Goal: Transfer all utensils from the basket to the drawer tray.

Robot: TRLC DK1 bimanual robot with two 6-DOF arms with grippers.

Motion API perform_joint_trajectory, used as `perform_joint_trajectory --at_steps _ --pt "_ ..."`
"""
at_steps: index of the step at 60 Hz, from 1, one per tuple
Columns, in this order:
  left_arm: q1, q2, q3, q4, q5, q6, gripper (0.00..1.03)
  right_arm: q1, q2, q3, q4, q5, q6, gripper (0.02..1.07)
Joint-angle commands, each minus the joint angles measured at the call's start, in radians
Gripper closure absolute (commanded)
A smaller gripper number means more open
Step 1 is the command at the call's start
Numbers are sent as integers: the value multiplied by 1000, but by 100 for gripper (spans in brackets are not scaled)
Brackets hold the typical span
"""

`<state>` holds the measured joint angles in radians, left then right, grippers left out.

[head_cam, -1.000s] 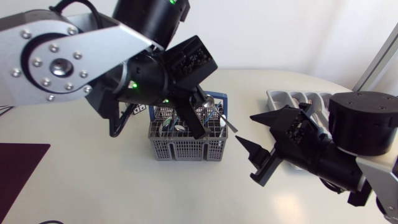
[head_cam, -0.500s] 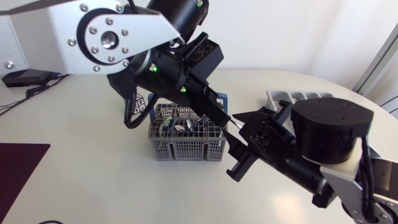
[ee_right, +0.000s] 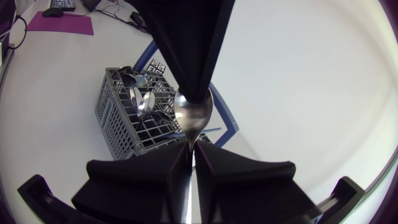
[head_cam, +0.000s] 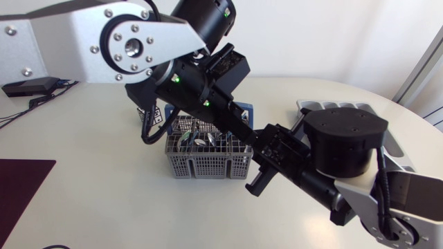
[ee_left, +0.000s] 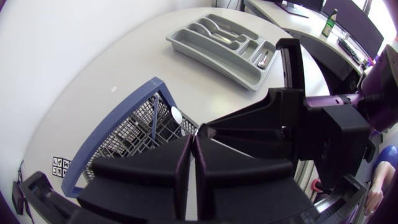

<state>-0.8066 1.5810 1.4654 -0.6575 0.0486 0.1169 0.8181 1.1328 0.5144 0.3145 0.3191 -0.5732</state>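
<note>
A silver spoon (ee_right: 193,115) hangs in the air above the right end of the grey wire basket (head_cam: 204,162). My left gripper (head_cam: 250,131) is shut on the bowl end, and its black fingers (ee_right: 194,74) come down onto the bowl in the right wrist view. My right gripper (ee_right: 191,149) meets it tip to tip and is shut on the spoon's neck. In the left wrist view the right gripper (ee_left: 209,132) sits just ahead of my shut left gripper (ee_left: 194,138). Several utensils (ee_right: 142,102) lie in the basket. The grey drawer tray (ee_left: 217,37) holds some cutlery.
The basket has a blue handle (ee_left: 155,93) standing up beside the joined grippers. The tray's rim (head_cam: 304,106) shows behind my right arm (head_cam: 346,149), at the table's right side. A dark purple mat (head_cam: 21,183) lies at the table's left edge.
My right arm swung left up to the left gripper and its fingers closed on the spoon. The left gripper held the spoon almost in place.
</note>
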Motion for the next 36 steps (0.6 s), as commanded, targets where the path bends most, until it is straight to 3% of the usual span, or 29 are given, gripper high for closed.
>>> perform_joint_trajectory --at_steps 1,3,7,15,20,25,36 --pt "9 11 42 -11 14 -31 90 6 15 22 1 0 -10 101" --pt "12 11 46 -11 14 -34 84 6 15 21 -3 -5 -10 101" --pt "17 10 55 -11 14 -42 63 1 13 16 -11 -15 -10 101" --pt "40 8 88 9 14 -52 37 -11 -4 6 -46 -58 -7 101" --pt "60 1 105 45 16 -54 29 -31 -28 -11 -78 -94 -5 101" --pt "66 -18 90 93 14 -45 27 -79 -64 -20 -121 -155 -4 101" --pt "81 -10 24 134 -3 21 27 -361 -168 -31 -281 -459 -28 101"
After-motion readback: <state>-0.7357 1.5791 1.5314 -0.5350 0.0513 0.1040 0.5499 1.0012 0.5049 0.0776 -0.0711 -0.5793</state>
